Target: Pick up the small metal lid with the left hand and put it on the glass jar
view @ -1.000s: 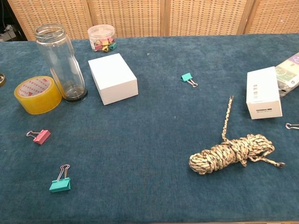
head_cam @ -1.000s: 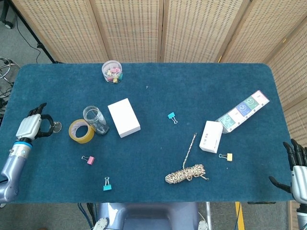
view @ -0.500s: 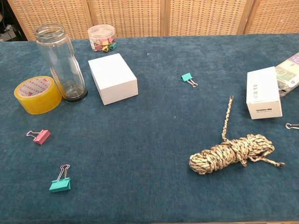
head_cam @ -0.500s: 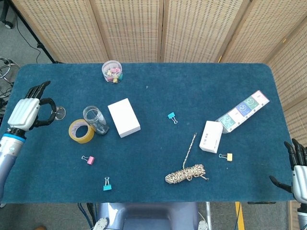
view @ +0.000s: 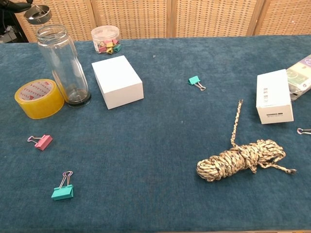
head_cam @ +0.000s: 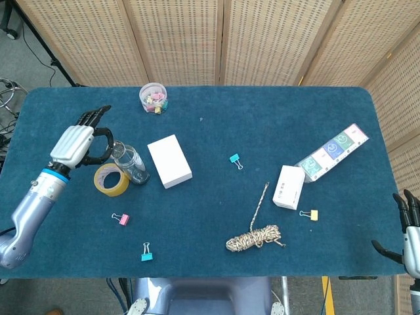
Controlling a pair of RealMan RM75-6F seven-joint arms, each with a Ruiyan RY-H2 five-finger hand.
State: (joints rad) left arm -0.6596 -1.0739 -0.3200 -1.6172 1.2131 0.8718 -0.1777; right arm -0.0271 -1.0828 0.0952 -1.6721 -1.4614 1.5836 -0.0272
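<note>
Small round metal lid (view: 37,14) carried in the air, pinched in the fingertips of the left robot hand (head_cam: 80,144), just up and to the left of the open mouth of the tall clear glass jar (view: 63,63) in the chest view. Not yet over the rim; lid apparently tilted a little, underside partly showing. Jar upright on the blue tabletop (head_cam: 262,138), long axis vertical, mouth up, just beside the yellow tape roll (view: 39,98) and near the white rectangular box (view: 117,81).

From overhead, left robot hand close against the jar's left side, fingers curled around toward its top; lid itself visible there at the fingertips. Judged: a short move to the right to centre the lid over the mouth, then levelling and lowering. Slight offset likely to catch the rim or nudge the tall, narrow jar.

Right robot hand (head_cam: 409,233) at the far right tabletop edge, well apart from the jar, fingers spread, holding nothing. Left clearly the nearer one.
</note>
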